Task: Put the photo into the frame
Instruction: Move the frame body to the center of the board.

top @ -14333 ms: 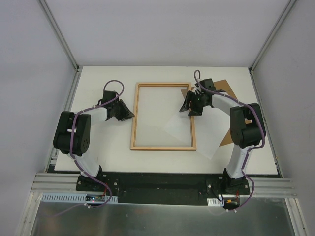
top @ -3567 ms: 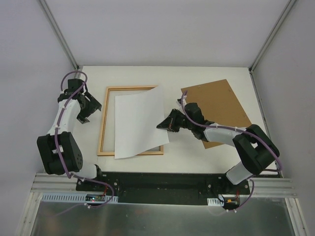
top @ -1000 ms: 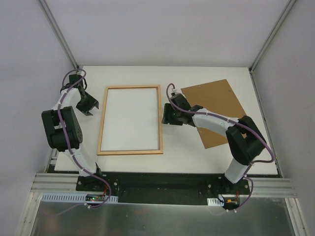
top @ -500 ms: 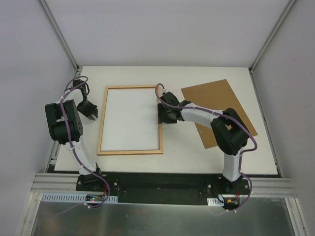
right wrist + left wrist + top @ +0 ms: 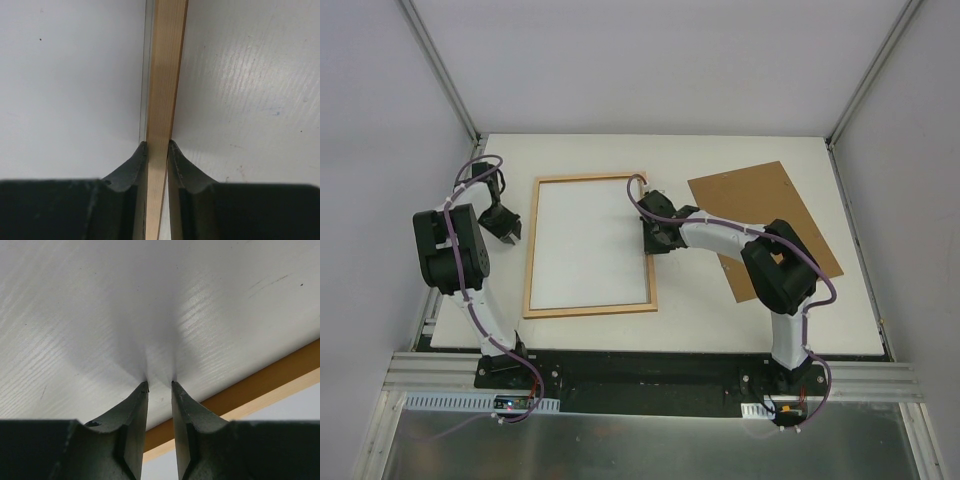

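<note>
- Top view: the photo [image 5: 588, 245] lies with its white side up inside the frame [image 5: 531, 255], and its edges run along the rails.
- The right pincer [image 5: 653, 236] sits on the rail at the 3 o'clock side of the frame. The left pincer [image 5: 506, 229] is just beside the 9 o'clock side, not touching it.
- A brown board [image 5: 765, 195] lies on the table [image 5: 720, 310], toward 3 o'clock from the frame, partly under the right arm.
- Left wrist view: the left pincer [image 5: 160, 385] has its fingers nearly together (a thin gap, nothing in it), with the tips down at the table. A rail of the frame [image 5: 265, 385] passes at 4 o'clock.
- Right wrist view: the right pincer [image 5: 157, 144] is clamped on the frame's rail [image 5: 162, 75]. The photo [image 5: 70, 75] is at 9 o'clock of it and the bare table [image 5: 250, 75] at 3 o'clock.
- Progress: I judge the main step nearly done. I cannot tell whether the sheet is fully seated. The board is not yet on top.
- Compared with half a second ago, the frame has slid a little toward 3 o'clock and turned slightly. A few seconds ago the photo lay crooked across the rails.
</note>
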Motion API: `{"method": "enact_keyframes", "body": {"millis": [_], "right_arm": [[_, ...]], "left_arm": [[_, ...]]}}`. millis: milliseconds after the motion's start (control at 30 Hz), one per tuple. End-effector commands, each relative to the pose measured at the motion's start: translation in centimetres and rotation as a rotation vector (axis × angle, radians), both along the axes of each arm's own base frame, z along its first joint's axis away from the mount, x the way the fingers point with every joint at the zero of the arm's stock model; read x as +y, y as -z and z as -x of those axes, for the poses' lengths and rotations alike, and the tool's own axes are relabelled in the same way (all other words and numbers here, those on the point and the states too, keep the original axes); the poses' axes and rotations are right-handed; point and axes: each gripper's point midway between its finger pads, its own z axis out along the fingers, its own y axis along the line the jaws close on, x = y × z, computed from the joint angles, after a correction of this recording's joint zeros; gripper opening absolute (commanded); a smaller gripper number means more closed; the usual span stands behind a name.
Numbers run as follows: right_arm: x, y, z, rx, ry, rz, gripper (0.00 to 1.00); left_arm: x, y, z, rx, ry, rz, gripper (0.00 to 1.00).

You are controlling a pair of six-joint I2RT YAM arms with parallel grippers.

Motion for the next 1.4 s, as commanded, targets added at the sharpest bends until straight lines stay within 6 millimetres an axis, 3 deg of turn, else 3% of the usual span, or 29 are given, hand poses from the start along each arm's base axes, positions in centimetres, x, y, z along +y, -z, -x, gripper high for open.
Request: {"method": "enact_keyframes", "body": {"millis": [0,200,333,400,567,633,767,800,900,1000,1200,1367], "right_arm": [[-1.4,0.0,-0.3,-0.010,-0.001,0.075,0.03],[-7.7,1.4,0.4,0.017,0.073,0.138,0.01],[-3.9,-0.1,1.8,-0.020,-0.040,0.208,0.01],[-3.7,0.3,2.1,-0.001,-0.030,0.196,0.01],[-11.0,2.3,0.9,0.052,0.180,0.099,0.01],[-10.4,2.3,0.9,0.051,0.174,0.042,0.01],[-4.1,1.1,2.3,0.025,-0.002,0.137,0.01],[-3.9,1.4,2.5,0.033,-0.003,0.135,0.01],[-7.2,2.6,2.1,0.066,0.087,0.101,0.01],[-8.6,2.7,2.0,0.078,0.115,0.047,0.01],[-5.4,1.2,1.9,0.057,0.054,0.011,0.01],[-5.2,1.0,1.9,0.058,0.058,0.018,0.04]], "left_arm": [[-1.1,0.4,1.6,0.040,0.000,0.017,0.26],[-1.1,-1.3,1.3,-0.008,0.017,0.010,0.30],[-1.4,-1.1,1.1,-0.006,0.021,0.023,0.31],[-1.6,-0.8,1.2,0.001,0.024,0.033,0.31],[-2.2,-0.7,1.4,-0.001,0.039,0.038,0.31],[-2.9,-0.9,1.1,-0.007,0.062,0.028,0.31],[-4.8,-0.1,1.2,0.015,0.091,0.025,0.32],[-5.1,0.1,1.3,0.022,0.098,0.025,0.31],[-5.5,0.7,1.9,0.032,0.104,0.028,0.31],[-5.9,1.0,2.0,0.031,0.111,0.033,0.31],[-8.2,1.1,1.5,0.029,0.149,0.040,0.31],[-8.3,1.1,1.6,0.026,0.156,0.040,0.31]]}}
